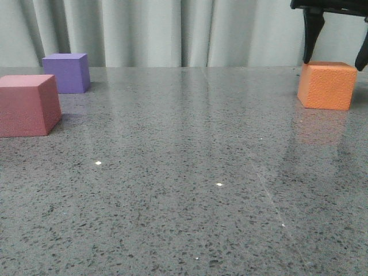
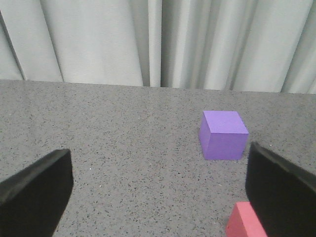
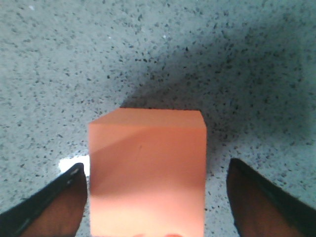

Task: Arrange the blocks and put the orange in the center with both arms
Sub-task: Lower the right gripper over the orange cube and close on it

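Between spread fingers (image 3: 49,202) sits pebbled orange cube (image 3: 147,170).

No readable text, label, brand, number or sign shows in any view.

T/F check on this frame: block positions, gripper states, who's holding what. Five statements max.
1. The right gripper is open, fingers either side of the orange cube. True.
2. The orange cube is lifted off the table. False: it sits on the table.
3. The purple cube lies farther back than the pink cube. True.
4. The left gripper holds the purple cube. False: it is open and holds nothing.
5. The orange cube sits between the other two. False: it is far right, apart from them.
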{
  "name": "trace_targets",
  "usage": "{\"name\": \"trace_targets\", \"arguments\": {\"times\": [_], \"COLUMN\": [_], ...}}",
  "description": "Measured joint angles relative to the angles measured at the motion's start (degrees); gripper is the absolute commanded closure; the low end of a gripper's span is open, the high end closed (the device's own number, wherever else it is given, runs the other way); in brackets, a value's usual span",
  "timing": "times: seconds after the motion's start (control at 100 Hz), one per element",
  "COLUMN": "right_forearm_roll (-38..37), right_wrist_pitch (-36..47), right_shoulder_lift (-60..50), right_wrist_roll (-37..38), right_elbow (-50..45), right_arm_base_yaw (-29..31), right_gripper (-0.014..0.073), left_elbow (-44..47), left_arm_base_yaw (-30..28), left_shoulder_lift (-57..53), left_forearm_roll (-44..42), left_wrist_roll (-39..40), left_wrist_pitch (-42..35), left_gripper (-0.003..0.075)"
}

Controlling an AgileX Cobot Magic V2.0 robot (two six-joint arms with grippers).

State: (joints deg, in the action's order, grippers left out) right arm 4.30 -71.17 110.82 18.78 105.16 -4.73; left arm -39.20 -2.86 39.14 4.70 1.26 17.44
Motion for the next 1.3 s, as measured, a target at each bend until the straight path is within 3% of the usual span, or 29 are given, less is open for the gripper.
{"name": "trace_targets", "arguments": {"times": [0.6,0.67,0.84,0.96,1.09,1.3], "right_forearm_roll": [0.20,0.20,0.32,0.32,0.32,0.43], "right_wrist_pitch": [0.00,0.00,0.22,0.22,0.22,0.22], "right_shoulder_lift": [4.74,5.09,5.19,5.19,5.19,5.19], "right_wrist_roll": [0.00,0.00,0.00,0.00,0.00,0.00], "right_elbow": [0.00,0.00,0.00,0.00,0.00,0.13], "right_arm_base_yaw": [0.00,0.00,0.00,0.00,0.00,0.00], "right_gripper": [0.0018,0.0074,0.0371,0.0496,0.0539,0.0538], "left_elbow": [0.00,0.00,0.00,0.00,0.00,0.00], "left_arm_base_yaw": [0.00,0.00,0.00,0.00,0.00,0.00], "left_shoulder_lift": [0.00,0.00,0.00,0.00,0.00,0.00], "left_forearm_roll": [0.00,0.00,0.00,0.00,0.00,0.00], "left_wrist_roll": [0.00,0.00,0.00,0.00,0.00,0.00], "left_wrist_pitch": [0.00,0.00,0.00,-0.05,-0.05,-0.14], "left_gripper": [0.0041,0.0041,0.0041,0.0041,0.0041,0.0041]}}
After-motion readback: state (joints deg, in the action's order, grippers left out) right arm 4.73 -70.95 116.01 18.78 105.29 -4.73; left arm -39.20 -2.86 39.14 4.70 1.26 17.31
